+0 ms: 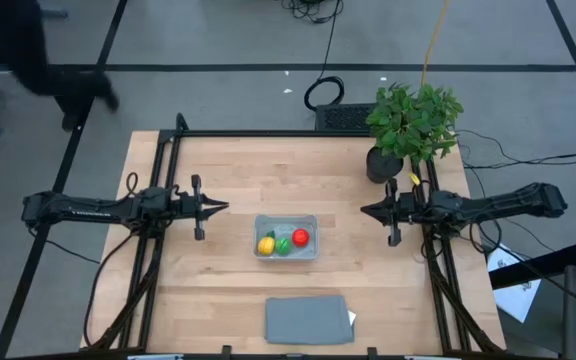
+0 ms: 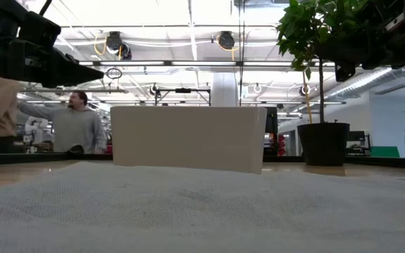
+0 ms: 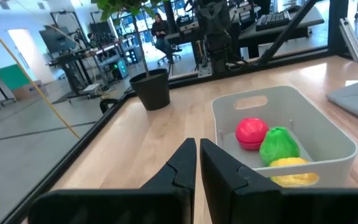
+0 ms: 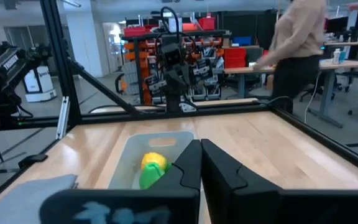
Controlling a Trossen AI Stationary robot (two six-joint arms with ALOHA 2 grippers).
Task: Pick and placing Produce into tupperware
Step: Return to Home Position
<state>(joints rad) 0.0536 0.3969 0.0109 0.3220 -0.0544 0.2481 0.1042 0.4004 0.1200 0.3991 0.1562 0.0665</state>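
The clear tupperware [image 1: 286,237] sits at the table's middle with its bottom flat on the wood. Inside it lie the yellow piece [image 1: 266,245], the green piece [image 1: 283,244] and the round red piece [image 1: 300,237]. The left wrist view shows the tupperware [image 3: 328,127] with the red [image 3: 251,132], green [image 3: 278,144] and yellow [image 3: 291,172] pieces. My left gripper [image 1: 224,207] hovers left of the box, shut and holding nothing. My right gripper [image 1: 364,211] hovers right of it, also shut. In the right wrist view my right gripper [image 4: 200,149] partly hides the box [image 4: 129,163].
A flat grey cloth [image 1: 308,319] lies near the table's near edge. A potted plant [image 1: 413,125] stands at the far right corner. People move in the room beyond the table [image 2: 72,123]. Bare wood lies on both sides of the box.
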